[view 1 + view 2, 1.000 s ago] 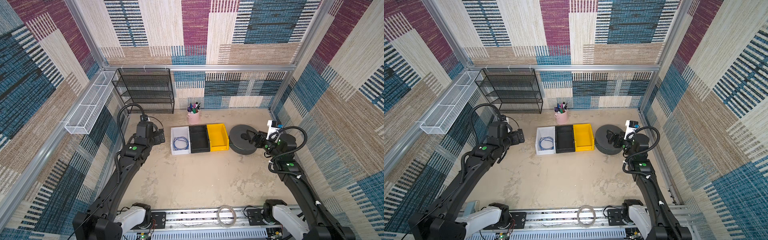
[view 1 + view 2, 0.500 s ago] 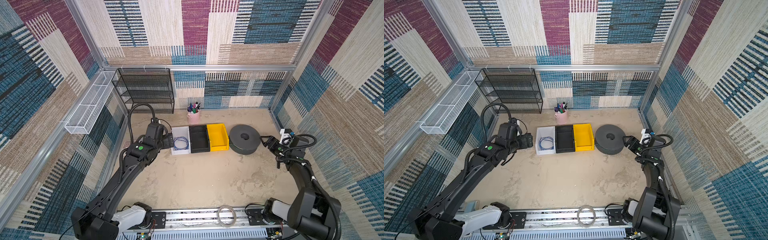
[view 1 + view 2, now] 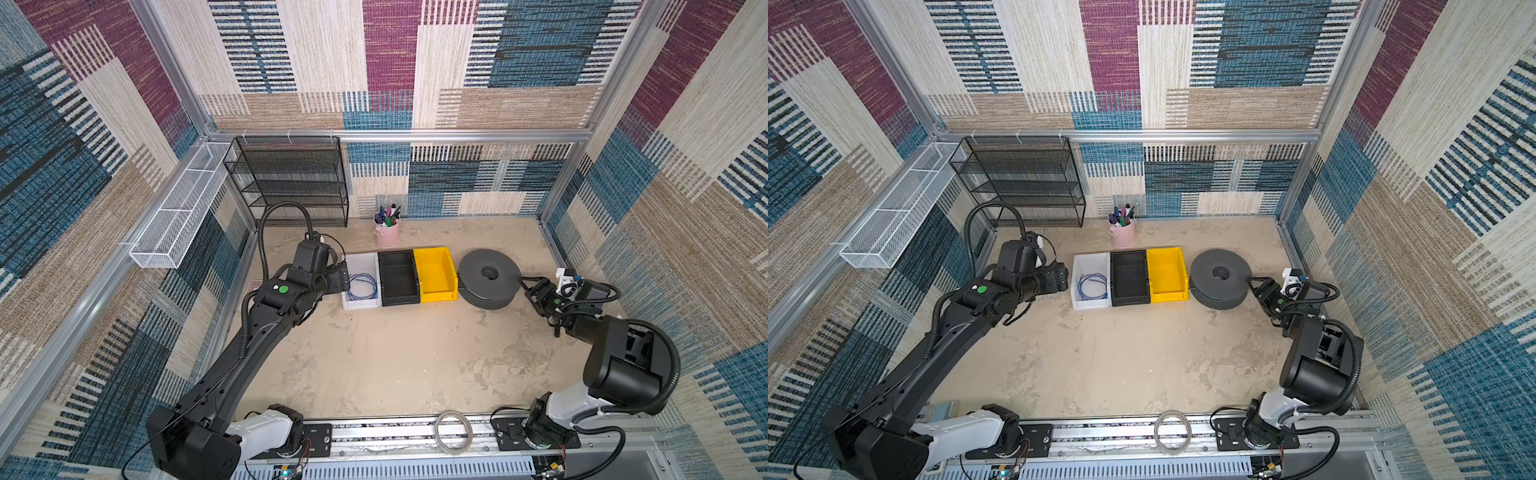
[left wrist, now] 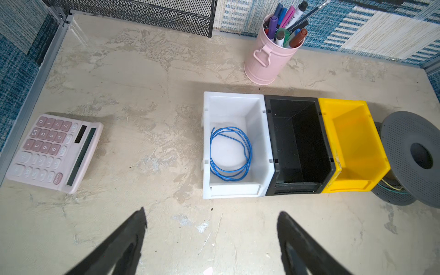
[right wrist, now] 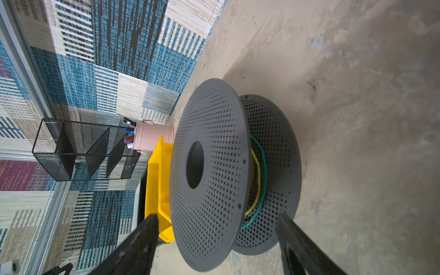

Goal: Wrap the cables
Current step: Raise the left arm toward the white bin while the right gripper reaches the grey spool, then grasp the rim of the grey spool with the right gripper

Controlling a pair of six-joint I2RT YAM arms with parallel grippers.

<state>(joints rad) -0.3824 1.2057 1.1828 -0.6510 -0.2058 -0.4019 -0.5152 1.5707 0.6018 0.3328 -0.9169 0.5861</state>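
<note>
We find both sets of fingers apart, empty.
Left fingers (image 4: pixel 128 238) face the blue cable (image 4: pixel 229 152) coiled in the white bin (image 4: pixel 234 190); right fingers (image 5: pixel 142 238) sit just beside the grey spool (image 5: pixel 221 142).

Patchwork woven walls (image 3: pixel 390 62) in blue, maroon and beige; mottled beige surface (image 3: pixel 395 357); black mesh shelf (image 3: pixel 291 178) at back; white wire basket (image 3: pixel 174 224).

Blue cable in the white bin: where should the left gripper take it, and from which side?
Probably from straight above: the blue cable lies as a flat coil on the floor of the white bin, whose walls block any sideways approach. Pinch across the bunched strands of one arc, jaws straddling them, with the open left gripper.
</note>
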